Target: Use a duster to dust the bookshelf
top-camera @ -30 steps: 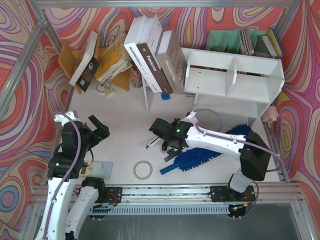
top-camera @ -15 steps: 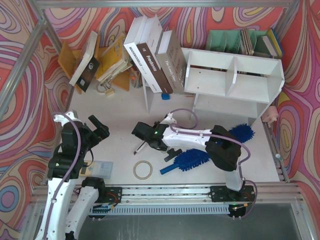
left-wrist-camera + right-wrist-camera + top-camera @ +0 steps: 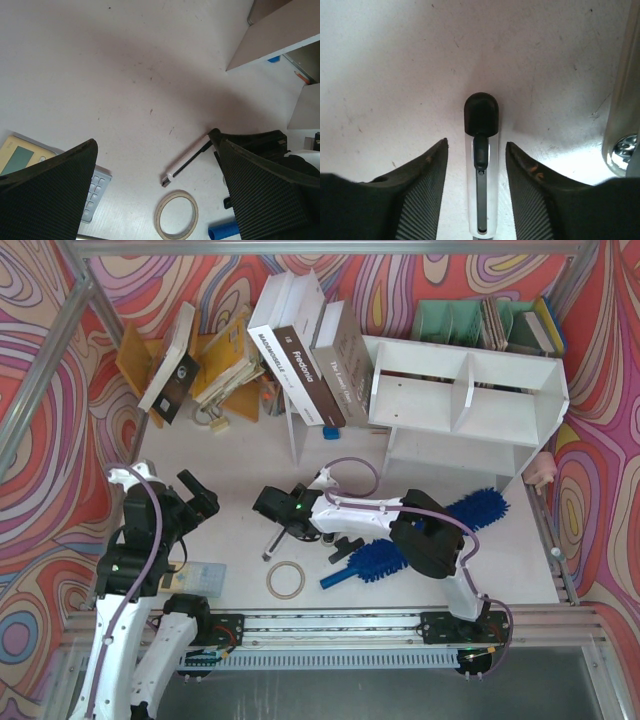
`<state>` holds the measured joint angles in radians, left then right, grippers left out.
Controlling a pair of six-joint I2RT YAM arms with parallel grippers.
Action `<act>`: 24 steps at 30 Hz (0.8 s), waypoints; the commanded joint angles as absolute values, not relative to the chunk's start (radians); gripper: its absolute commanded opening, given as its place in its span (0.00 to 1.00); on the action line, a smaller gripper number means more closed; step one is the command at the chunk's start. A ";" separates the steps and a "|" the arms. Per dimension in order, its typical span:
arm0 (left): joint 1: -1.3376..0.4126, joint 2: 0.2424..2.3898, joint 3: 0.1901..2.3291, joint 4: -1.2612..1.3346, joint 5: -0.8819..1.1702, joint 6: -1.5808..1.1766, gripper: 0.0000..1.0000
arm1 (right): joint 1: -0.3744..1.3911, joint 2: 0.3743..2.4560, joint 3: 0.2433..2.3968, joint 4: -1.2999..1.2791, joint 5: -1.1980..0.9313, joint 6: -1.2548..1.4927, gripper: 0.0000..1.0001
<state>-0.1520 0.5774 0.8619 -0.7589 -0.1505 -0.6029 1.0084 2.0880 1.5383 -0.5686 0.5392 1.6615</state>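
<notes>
Since one second ago the right arm has swung to the left over the table (image 3: pixel 240 455), and the black-and-silver tool (image 3: pixel 277 542) has travelled with it; the left arm has not moved. Seen from above, the right gripper (image 3: pixel 287 524) is low at the upper end of this tool. The duster (image 3: pixel 378 560) lies flat on the table, with the right arm crossing over it and its blue handle pointing to the near left. Its head is close to the bookshelf (image 3: pixel 465 390), which stands at the far right. A tape ring (image 3: pixel 285 580) lies near the handle end. The left gripper (image 3: pixel 198 496) hangs over bare table with its fingers spread wide.

Left wrist view: the left gripper (image 3: pixel 154 140) is wide open and holds nothing. Below it are the tool (image 3: pixel 186 164), the tape ring (image 3: pixel 176 216) and a calculator (image 3: pixel 97 186).

Right wrist view: the right gripper (image 3: pixel 476 147) has its fingers parted. The tool (image 3: pixel 481 112) lies between them with a small gap on each side, so it is not clamped
</notes>
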 commanded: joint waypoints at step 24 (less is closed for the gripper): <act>-0.143 0.657 0.852 -0.732 -0.129 -0.611 0.98 | 1.063 1.579 1.267 -1.203 0.832 1.930 0.75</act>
<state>-0.1486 0.6167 0.8619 -0.7567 -0.1463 -0.6033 1.0668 1.6665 1.3930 -0.9703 0.7712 1.7527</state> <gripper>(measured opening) 0.984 0.743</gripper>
